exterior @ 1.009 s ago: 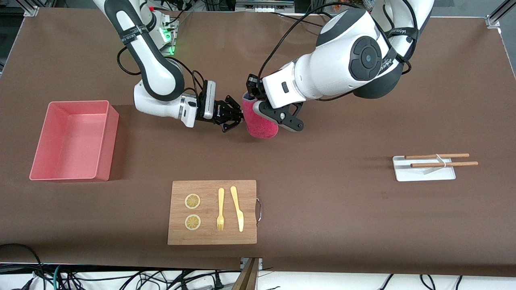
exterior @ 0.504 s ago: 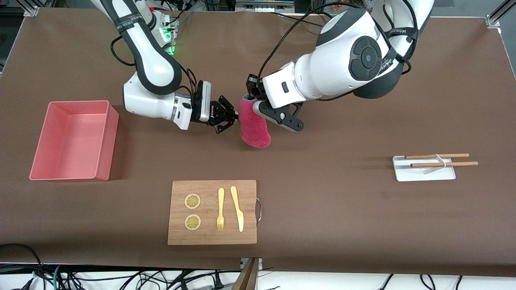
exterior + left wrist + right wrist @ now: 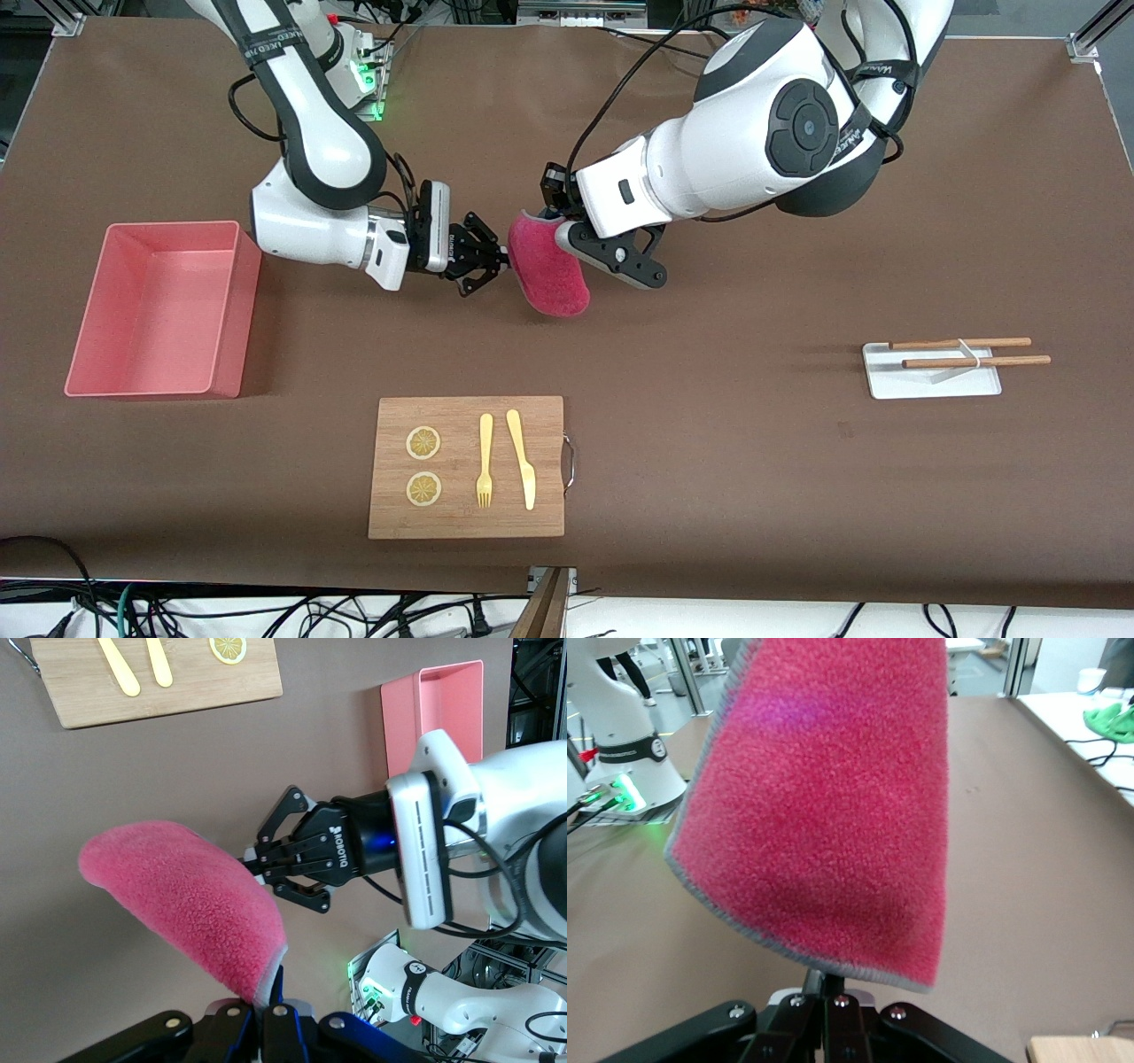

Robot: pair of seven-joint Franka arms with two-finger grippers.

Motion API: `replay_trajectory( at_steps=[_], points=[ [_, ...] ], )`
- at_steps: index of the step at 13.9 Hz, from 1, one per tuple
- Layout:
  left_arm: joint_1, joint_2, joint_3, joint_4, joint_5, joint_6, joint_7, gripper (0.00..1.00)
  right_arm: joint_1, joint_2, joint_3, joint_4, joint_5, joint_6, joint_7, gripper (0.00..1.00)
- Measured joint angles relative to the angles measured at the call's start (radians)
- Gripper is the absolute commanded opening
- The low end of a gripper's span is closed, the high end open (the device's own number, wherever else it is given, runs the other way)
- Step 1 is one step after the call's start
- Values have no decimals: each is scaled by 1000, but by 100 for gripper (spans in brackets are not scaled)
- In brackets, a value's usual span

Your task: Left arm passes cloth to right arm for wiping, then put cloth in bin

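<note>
The cloth (image 3: 549,275) is being pinched at one edge by the left gripper (image 3: 560,237) and at the other by the right gripper (image 3: 496,260), both clamped tight, in the air above the table. The left jaws should be released first, so nothing is torn before wiping is begun.

My table (image 3: 797,496) is covered in brown cloth, framed by aluminium rails (image 3: 1088,35). Black cables (image 3: 266,611) tangle along its nearest edge.
</note>
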Motion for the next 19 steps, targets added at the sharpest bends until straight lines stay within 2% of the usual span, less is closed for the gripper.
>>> replay_trajectory(
  at_steps=[6, 7, 8, 15, 19],
  points=[
    [0, 0, 0, 0, 0, 0, 0, 0, -2, -35, -63, 35, -151, -139, 129, 0],
    [0, 0, 0, 0, 0, 0, 0, 20, -3, -39, -68, 41, -167, -154, 149, 0],
    [0, 0, 0, 0, 0, 0, -5, 99, -3, -43, -73, 45, -180, -166, 162, 0],
    [-22, -7, -4, 0, 37, 0, -45, 100, -3, -49, -83, 57, -251, -199, 241, 0],
    [-15, -21, 1, 1, 38, -4, -54, 100, -4, -79, -84, 90, -422, -247, 452, 0]
  ],
)
